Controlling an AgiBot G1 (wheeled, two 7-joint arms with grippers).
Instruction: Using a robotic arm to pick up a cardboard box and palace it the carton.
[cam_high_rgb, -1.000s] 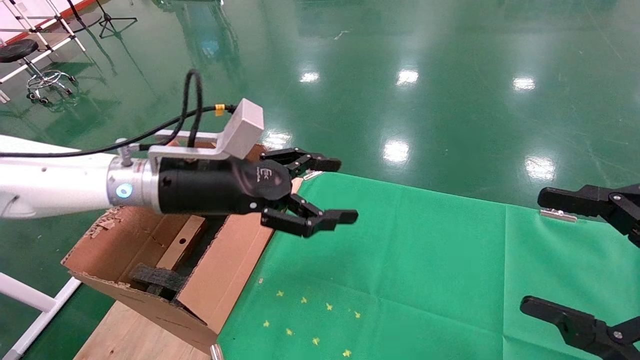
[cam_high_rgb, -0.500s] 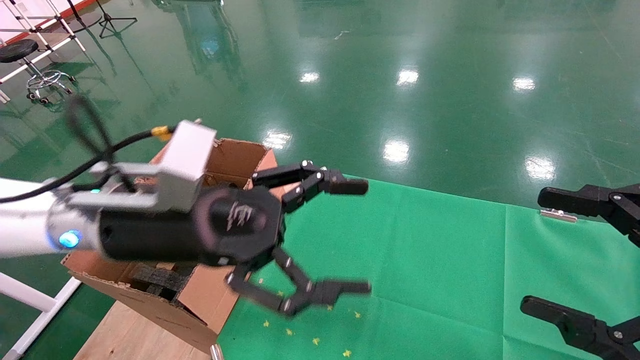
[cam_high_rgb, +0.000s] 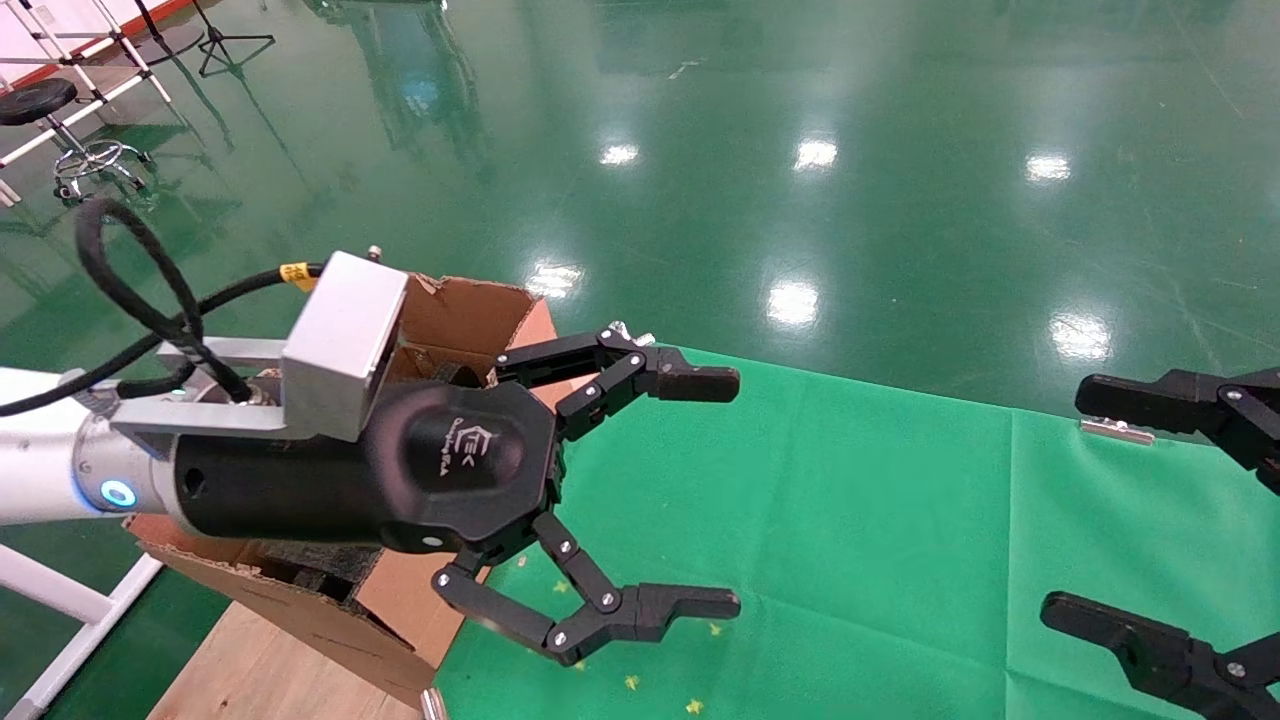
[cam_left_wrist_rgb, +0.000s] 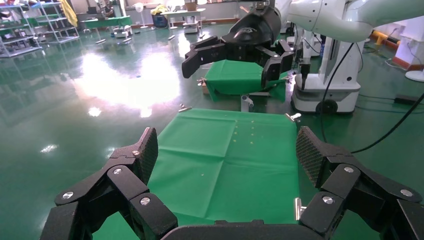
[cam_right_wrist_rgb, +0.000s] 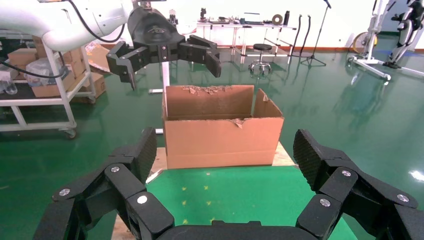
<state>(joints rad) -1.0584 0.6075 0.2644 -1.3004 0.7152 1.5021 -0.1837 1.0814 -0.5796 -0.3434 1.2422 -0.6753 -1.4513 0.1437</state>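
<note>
Carton (cam_high_rgb: 300, 600) sits at the green-covered bench's (cam_high_rgb: 850, 520) left end; left gripper (cam_high_rgb: 690, 490) hovers just beside it, fingers spread wide and empty; right gripper (cam_high_rgb: 1150, 510) parked at bench's right edge, fingers spread.

Left claw (cam_high_rgb: 715, 492) gapes wide beside the carton (cam_high_rgb: 470, 310), holding nothing.

Carton (cam_high_rgb: 470, 310) at the green cloth's (cam_high_rgb: 850, 520) left edge; left gripper (cam_high_rgb: 700, 490) over that edge beside it; right gripper (cam_high_rgb: 1130, 510) far right.
</note>
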